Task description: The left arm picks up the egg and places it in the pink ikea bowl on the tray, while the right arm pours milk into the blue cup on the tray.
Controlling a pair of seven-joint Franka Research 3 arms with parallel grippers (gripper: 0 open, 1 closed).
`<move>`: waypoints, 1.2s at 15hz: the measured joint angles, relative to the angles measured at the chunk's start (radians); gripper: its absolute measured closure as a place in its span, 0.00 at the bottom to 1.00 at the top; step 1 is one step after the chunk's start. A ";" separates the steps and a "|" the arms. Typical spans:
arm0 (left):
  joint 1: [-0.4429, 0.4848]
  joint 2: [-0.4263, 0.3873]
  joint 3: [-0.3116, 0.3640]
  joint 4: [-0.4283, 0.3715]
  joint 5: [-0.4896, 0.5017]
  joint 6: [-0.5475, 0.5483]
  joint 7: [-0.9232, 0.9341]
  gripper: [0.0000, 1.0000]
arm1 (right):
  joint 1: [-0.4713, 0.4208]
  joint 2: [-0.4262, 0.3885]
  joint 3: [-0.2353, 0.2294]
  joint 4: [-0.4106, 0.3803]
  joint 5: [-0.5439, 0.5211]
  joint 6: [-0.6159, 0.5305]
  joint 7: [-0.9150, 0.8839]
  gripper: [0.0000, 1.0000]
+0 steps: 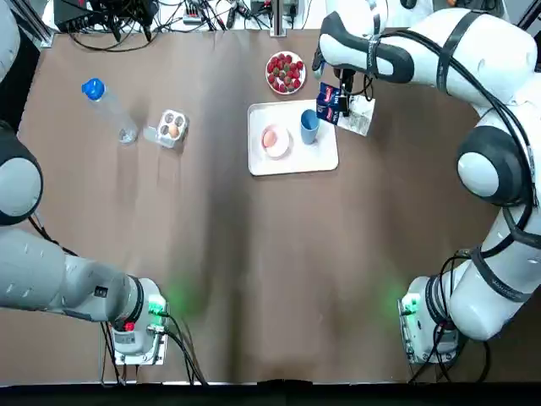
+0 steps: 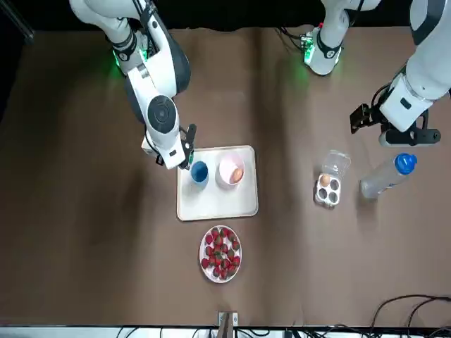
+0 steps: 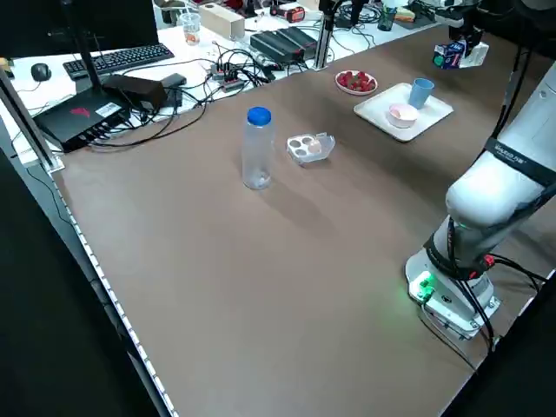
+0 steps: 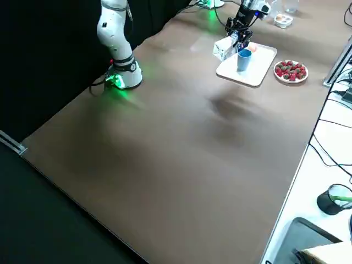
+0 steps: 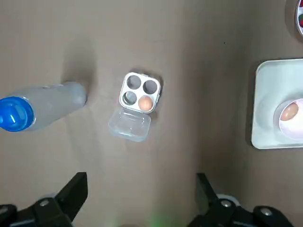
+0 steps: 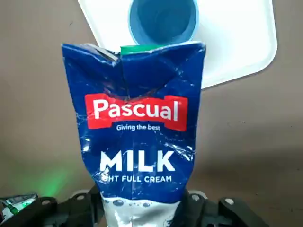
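A white tray (image 1: 314,159) holds the pink bowl (image 1: 275,140) and the blue cup (image 1: 309,125). An egg (image 2: 237,172) lies inside the bowl. My right gripper (image 6: 142,210) is shut on a blue Pascual milk carton (image 6: 142,118), which is tipped with its green-capped top at the cup's rim (image 6: 163,19). No milk stream can be made out. My left gripper (image 5: 140,179) hovers open and empty, high over the table on the near side of the open egg carton (image 5: 140,93), where one egg (image 5: 145,102) remains.
A clear bottle with a blue cap (image 1: 110,108) stands left of the egg carton. A plate of strawberries (image 1: 286,73) sits just behind the tray. Cables and electronics line the far table edge.
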 joint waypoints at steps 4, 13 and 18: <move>0.000 0.009 0.001 0.000 0.000 0.008 0.000 0.00 | 0.000 0.000 0.000 0.000 0.000 0.000 0.000 0.45; 0.000 0.017 0.009 0.000 0.000 0.012 0.000 0.00 | -0.027 0.000 -0.013 0.032 0.000 -0.007 -0.043 0.45; -0.003 0.028 0.010 0.000 0.037 0.012 0.001 0.00 | -0.150 0.000 -0.016 0.038 0.081 -0.024 -0.253 0.45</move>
